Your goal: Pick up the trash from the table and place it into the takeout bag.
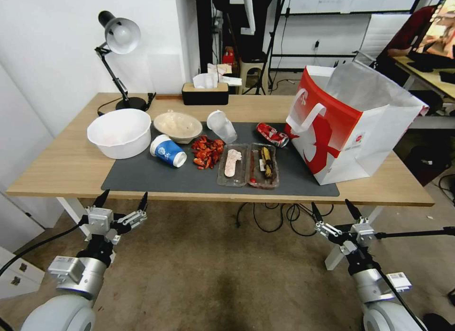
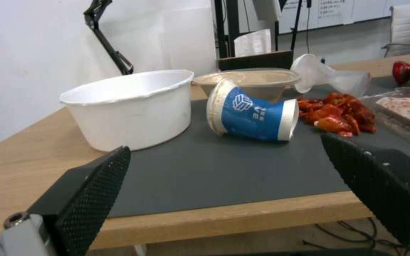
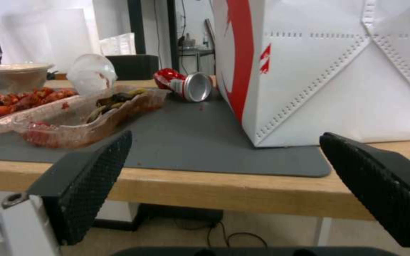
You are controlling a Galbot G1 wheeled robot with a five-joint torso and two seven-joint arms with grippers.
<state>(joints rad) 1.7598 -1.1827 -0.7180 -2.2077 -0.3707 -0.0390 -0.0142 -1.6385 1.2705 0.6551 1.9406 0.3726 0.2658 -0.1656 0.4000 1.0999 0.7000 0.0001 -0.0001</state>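
Trash lies on the table's (image 1: 57, 172) dark mat: a blue-and-white paper cup (image 1: 168, 151) (image 2: 250, 113) on its side, a beige bowl (image 1: 177, 126), red food scraps (image 1: 207, 152), a tipped clear cup (image 1: 222, 126), a crushed red can (image 1: 272, 134) (image 3: 188, 85) and clear trays (image 1: 248, 165) (image 3: 86, 113) with leftovers. The red-and-white takeout bag (image 1: 350, 122) (image 3: 333, 71) stands open at the mat's right end. My left gripper (image 1: 124, 198) (image 2: 224, 170) hangs open just off the front edge, facing the paper cup. My right gripper (image 1: 332, 206) (image 3: 224, 163) is open too, in front of the edge near the bag.
A large white bowl (image 1: 119, 132) sits at the mat's left end. A black desk lamp (image 1: 118, 37) and a tissue box (image 1: 204, 91) stand along the far edge. Cables hang under the table (image 1: 275, 217). Bare wood lies left of the white bowl.
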